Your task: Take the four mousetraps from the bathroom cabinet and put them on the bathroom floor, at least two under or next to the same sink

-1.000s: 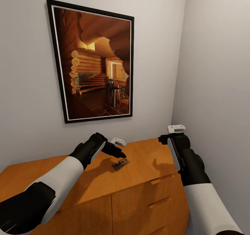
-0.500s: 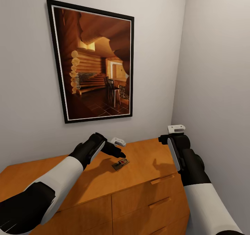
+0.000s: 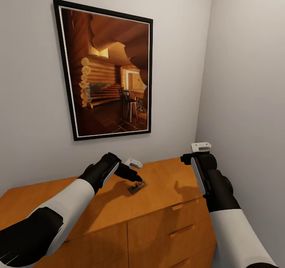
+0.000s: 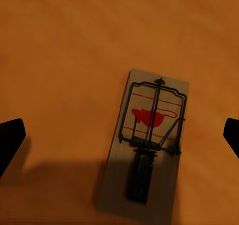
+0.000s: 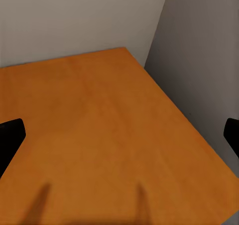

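Nearest, my left pincer (image 3: 136,177) hangs spread wide above the cabinet (image 3: 118,204), pointing down and to the right; in the left wrist view its fingertips (image 4: 10,140) sit far apart on either side of a mousetrap (image 4: 147,147). That mousetrap (image 3: 137,187) lies flat on the wooden surface just below the pincer, untouched, with a red mark under its wire bar. At three o'clock my right pincer (image 3: 187,158) hovers over the cabinet's right end, likewise spread, holding nothing. Beyond, at twelve o'clock, a framed log-cabin picture (image 3: 105,68) hangs on the wall.
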Controlling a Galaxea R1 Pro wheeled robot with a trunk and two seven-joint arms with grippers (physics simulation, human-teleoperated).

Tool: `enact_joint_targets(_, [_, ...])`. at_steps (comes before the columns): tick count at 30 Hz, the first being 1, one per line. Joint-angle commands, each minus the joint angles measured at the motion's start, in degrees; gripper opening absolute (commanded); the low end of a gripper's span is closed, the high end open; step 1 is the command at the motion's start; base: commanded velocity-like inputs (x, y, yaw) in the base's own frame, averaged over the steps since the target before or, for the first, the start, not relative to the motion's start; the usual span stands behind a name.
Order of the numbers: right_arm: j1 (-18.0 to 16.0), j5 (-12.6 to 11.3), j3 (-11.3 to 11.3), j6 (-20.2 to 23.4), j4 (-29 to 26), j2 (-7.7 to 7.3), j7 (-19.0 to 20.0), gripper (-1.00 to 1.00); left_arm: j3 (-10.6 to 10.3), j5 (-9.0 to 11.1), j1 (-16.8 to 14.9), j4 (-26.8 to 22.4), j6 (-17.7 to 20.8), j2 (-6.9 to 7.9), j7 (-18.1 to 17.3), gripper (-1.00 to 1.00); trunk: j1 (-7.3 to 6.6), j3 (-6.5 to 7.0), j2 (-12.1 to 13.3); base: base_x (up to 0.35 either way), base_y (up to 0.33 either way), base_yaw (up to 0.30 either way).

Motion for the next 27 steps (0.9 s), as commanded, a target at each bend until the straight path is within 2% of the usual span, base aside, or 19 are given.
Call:
enact_joint_targets(1, [-0.1,0.5,0.0,0.3,0.0,0.01,0.2,1.00,-0.2,0.3,-0.1,0.4,0.3,0.02,0.1,1.00,0.00,-0.07,0.0,0.000,0.000,0.000])
enact_joint_targets(13, [-0.1,0.5,0.0,0.3,0.0,0.01,0.2,1.00,-0.1,0.3,-0.1,3.9,-0.2,-0.09,0.2,1.00,0.00,-0.07,0.0,0.000,0.000,0.000])
enact_joint_targets(27, [-0.1,0.5,0.0,0.3,0.0,0.01,0.2,1.00,-0.2,0.3,-0.1,5.3,-0.3,-0.18,0.2,1.00,0.00,-0.07,0.0,0.000,0.000,0.000])
